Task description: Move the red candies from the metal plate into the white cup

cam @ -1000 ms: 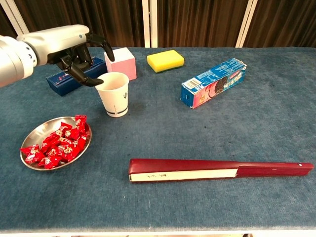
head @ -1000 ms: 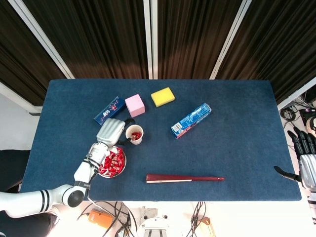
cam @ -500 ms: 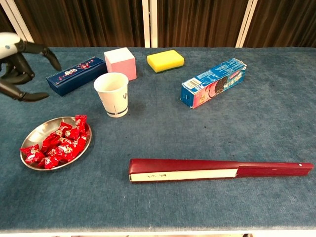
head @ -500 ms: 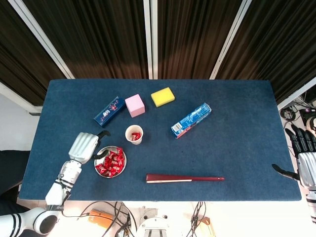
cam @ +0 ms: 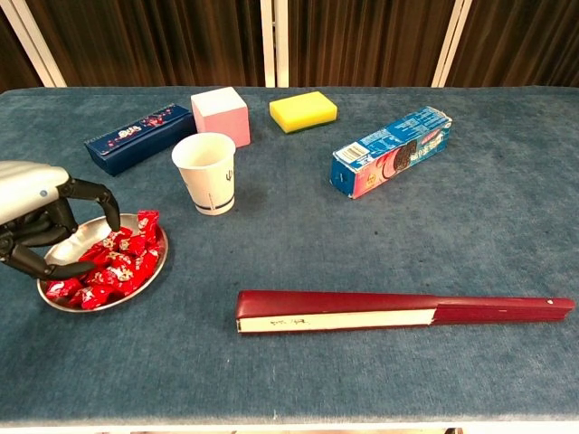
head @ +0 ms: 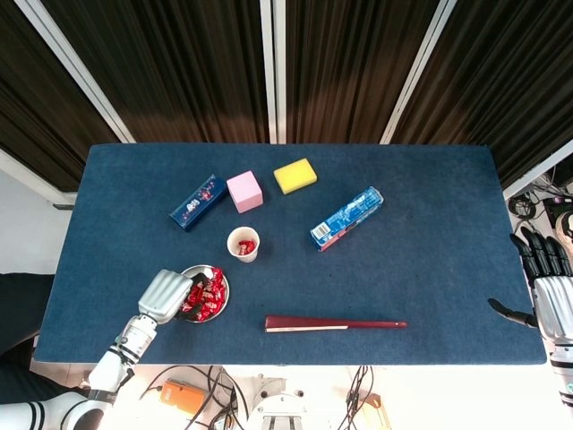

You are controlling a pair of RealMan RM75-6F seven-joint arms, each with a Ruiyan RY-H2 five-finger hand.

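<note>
Candies [cam: 113, 260] heaped on plate [cam: 60, 246] near counter [head: 430, 269] front edge, left robot hand [cam: 36, 215] over them with fingers curled apart, holding nothing visible, cup [cam: 207, 172] just beyond, right robot hand [head: 548, 291] spread open at right edge.

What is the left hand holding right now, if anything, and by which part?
It cannot be told. The left hand curls over the red candies in the metal plate, fingertips among them, but no candy is clearly lifted.

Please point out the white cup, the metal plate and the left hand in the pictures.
white cup [cam: 207, 177], chest view, on its side wall.
metal plate [cam: 89, 306], chest view, on its front rim.
left hand [head: 165, 296], head view, on its back.
</note>
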